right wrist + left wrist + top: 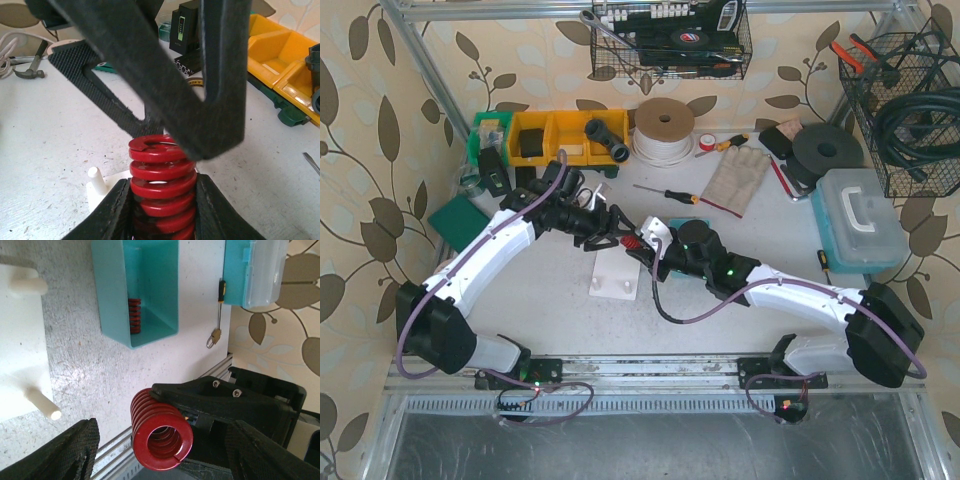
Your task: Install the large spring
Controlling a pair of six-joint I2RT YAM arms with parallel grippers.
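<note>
The large red spring [162, 185] is clamped between my right gripper's [162, 189] fingers [114, 215], its free end sticking out. In the top view my right gripper [638, 246] holds it over the far edge of the white peg plate [617, 282]. My left gripper [610, 226] is open and faces the spring's free end. In the left wrist view the spring [161, 436] sits between my left gripper's [162, 460] spread fingers [70, 450] without touching them. White pegs [44, 405] stand on the plate [20, 350].
A teal bin [137, 290] with a small red spring [133, 315] lies beside the plate. A teal and clear case [860, 220], a glove [735, 180], screwdrivers, a cord reel [663, 128] and yellow bins [565, 137] line the back.
</note>
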